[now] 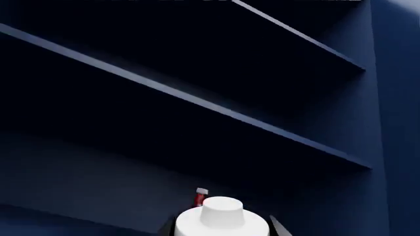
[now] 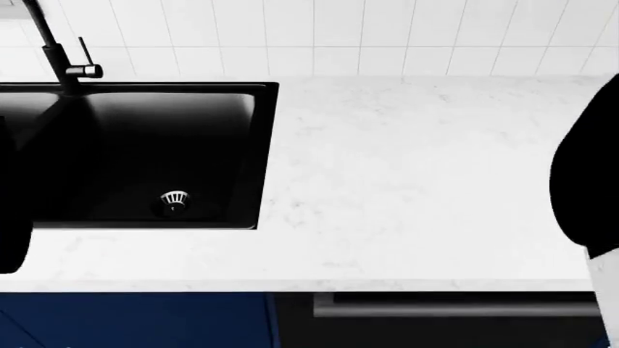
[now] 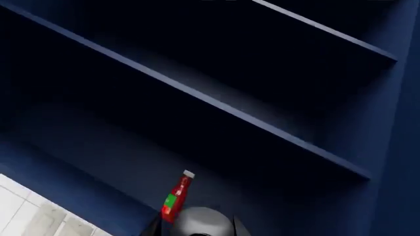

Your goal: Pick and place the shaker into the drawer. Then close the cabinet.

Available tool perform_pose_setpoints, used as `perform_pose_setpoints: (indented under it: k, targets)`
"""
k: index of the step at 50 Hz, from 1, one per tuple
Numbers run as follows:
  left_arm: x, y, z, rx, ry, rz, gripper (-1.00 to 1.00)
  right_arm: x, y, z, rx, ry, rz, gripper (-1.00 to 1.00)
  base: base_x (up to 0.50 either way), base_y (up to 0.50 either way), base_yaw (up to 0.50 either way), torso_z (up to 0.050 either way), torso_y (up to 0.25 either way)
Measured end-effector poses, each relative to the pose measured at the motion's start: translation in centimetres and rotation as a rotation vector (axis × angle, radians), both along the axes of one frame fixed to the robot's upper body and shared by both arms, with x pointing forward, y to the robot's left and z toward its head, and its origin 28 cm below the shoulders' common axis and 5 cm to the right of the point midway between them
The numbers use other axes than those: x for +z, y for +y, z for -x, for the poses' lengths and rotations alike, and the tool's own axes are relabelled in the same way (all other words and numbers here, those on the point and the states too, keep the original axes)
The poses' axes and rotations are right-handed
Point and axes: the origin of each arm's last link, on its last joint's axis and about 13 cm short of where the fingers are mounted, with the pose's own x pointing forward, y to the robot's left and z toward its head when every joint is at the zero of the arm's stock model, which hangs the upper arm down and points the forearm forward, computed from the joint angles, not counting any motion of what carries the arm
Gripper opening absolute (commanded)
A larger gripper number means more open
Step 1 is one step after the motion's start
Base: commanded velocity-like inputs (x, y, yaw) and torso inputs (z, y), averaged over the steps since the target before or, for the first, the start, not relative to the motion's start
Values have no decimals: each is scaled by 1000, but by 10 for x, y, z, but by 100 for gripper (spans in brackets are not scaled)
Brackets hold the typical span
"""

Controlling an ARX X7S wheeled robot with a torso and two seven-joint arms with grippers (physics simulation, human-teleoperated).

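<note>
Left gripper: only dark slivers of its tips show, one each side of the shaker. Cannot tell whether the jaws are clamped on it or slack.

Right gripper: the same. Two dark tips flank a grey dome. Grip state cannot be told, nor whether the dome is the same shaker in shade or something else.

Shaker: white body with a narrower cap, long axis upright toward the left wrist camera, dead centre between the left tips. Your left arm looks the nearer. It appears to be inside the cabinet, but whether it rests on the floor or hangs above it is not visible.

Cabinet contents: a red bottle with a green label, just beside the dome in the right wrist view and just behind the shaker in the left. Navy ledges run across behind.

Head view: counter and sink. Both arms are raised at the sides of the view, left arm and right arm. The cabinet is out of that frame.

Judgement: the picking looks under way. If you let go, draw the left tips straight back along the shaker's axis, clear of the red bottle. The cabinet is not yet closed.
</note>
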Motion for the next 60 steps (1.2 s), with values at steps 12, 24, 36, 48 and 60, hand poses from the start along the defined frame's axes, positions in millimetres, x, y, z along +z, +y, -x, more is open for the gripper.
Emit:
perform_pose_setpoints:
  k: [12,24,36,48,60]
  targets:
    - [-97,19,28,-32,142,-45,-100,-95,3,-5,-2,178,-100,-100,0,0,0,0,0]
    - [-169,33,43,-11,281,-82,-100,-160,-2,-9,62,296,-190,-100,0,0,0,0,0]
    - [-214,39,54,-8,379,-139,-100,-208,-4,-10,101,426,-216,-100,0,0,0,0,0]
    - [-238,48,60,-21,433,-213,-100,-243,-1,-9,152,564,-160,-100,0,0,0,0,0]
    - [-247,57,65,-35,453,-274,-100,-269,-13,0,174,658,-104,-100,0,0,0,0,0]
